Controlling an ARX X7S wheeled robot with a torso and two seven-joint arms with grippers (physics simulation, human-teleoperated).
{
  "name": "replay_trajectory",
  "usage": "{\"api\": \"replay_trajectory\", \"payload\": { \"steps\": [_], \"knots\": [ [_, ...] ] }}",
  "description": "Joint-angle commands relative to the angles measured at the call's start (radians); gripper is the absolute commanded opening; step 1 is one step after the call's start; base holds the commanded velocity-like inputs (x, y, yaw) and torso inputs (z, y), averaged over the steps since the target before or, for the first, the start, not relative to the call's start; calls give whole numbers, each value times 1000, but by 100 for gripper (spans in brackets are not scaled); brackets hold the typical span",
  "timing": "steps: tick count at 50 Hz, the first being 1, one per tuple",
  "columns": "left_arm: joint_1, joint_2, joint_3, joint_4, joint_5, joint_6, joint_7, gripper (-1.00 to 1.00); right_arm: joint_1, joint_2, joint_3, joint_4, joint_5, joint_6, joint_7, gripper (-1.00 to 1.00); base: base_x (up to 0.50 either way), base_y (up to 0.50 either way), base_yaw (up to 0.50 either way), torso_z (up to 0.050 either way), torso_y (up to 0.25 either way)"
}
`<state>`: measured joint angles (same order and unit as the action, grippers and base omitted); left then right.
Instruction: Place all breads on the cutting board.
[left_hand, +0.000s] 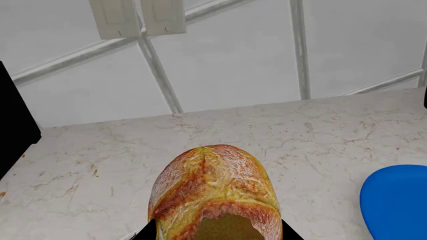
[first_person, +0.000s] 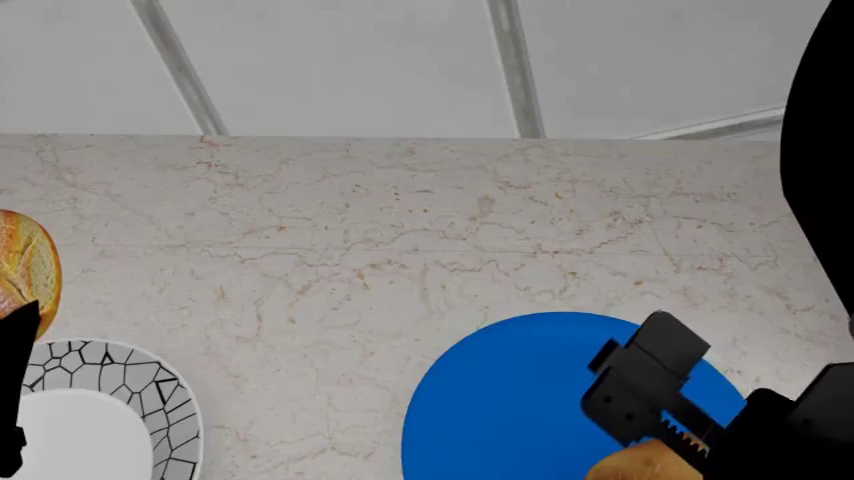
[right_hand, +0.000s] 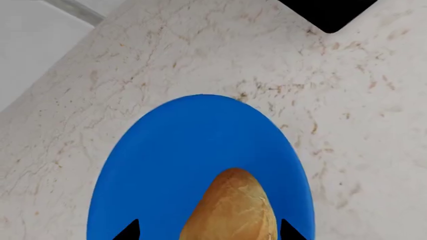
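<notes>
One bread (left_hand: 213, 192), golden-brown with pale patches, fills the gap between my left gripper's (left_hand: 219, 236) black fingertips, and its rounded crust faces the camera. In the head view this bread (first_person: 27, 265) shows at the far left edge, beside the left gripper (first_person: 11, 390). The second bread (right_hand: 230, 210) lies on the blue round plate (right_hand: 173, 150). My right gripper (right_hand: 210, 232) is open and straddles it, with a gap on one side. In the head view the right gripper (first_person: 641, 405) is over the blue plate (first_person: 507, 400), with the bread (first_person: 641, 465) at the bottom edge. The cutting board is out of view.
A white plate with a black cracked-pattern rim (first_person: 160, 400) sits at the lower left of the marble counter (first_person: 400, 230). A white tiled wall (first_person: 347, 60) runs behind it. A black object (first_person: 821, 150) stands at the right edge, and another (left_hand: 13, 125) shows in the left wrist view.
</notes>
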<state>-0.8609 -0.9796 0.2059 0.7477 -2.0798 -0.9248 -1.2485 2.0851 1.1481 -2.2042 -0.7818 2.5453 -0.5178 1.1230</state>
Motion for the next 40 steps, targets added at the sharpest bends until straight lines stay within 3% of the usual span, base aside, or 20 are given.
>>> {"api": "replay_trajectory", "payload": {
  "steps": [1, 40],
  "knots": [
    [7, -3, 1, -1, -3, 19, -2, -100, -52, -15, -8, 10, -29, -39, -23, 100, 0, 0, 0, 0, 0],
    [58, -19, -24, 17, 22, 41, 27, -100, -199, -110, -43, 45, -95, -82, -33, 100, 0, 0, 0, 0, 0]
  ]
}}
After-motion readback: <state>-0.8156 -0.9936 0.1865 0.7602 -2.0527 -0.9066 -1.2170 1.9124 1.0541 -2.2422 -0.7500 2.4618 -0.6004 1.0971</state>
